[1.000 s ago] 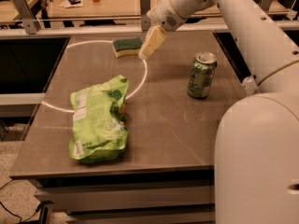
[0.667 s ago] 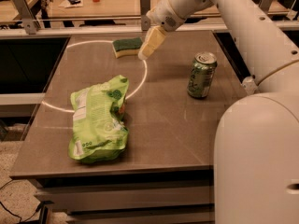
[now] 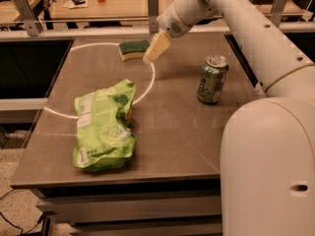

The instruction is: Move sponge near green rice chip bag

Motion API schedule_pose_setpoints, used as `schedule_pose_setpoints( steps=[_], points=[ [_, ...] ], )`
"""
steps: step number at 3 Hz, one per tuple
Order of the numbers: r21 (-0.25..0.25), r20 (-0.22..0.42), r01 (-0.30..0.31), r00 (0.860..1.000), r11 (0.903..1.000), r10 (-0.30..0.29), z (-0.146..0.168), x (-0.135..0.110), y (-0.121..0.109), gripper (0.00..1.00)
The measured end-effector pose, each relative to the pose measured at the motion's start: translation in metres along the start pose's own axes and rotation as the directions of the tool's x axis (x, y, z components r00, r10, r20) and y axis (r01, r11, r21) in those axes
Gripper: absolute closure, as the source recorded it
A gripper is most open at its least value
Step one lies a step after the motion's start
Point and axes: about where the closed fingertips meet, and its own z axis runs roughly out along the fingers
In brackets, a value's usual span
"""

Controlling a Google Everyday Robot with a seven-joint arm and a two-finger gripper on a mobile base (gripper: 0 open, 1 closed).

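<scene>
The sponge (image 3: 132,49), dark green on top with a pale yellow base, lies flat at the far middle of the table. My gripper (image 3: 149,57) points down and to the left, its tip just at the sponge's right end, close to or touching it. The green rice chip bag (image 3: 103,127), crinkled lime green with white patches, lies flat at the front left of the table, well apart from the sponge.
A green soda can (image 3: 212,79) stands upright on the right side of the grey table (image 3: 172,132). A white circle line is marked on the tabletop. My white arm and body fill the right side. Benches with clutter stand behind the table.
</scene>
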Motion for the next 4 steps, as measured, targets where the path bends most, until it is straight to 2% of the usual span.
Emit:
schedule_pose_setpoints(
  steps=[1, 2, 4],
  points=[
    [0.033, 0.017, -0.003, 1.000, 0.9995, 0.002, 0.007, -0.001, -0.013, 0.00],
    [0.026, 0.045, 0.000, 0.999, 0.9997, -0.001, 0.021, -0.003, -0.023, 0.00],
    [-0.048, 0.047, -0.047, 0.998, 0.9978, 0.049, 0.055, 0.007, -0.030, 0.00]
  ],
)
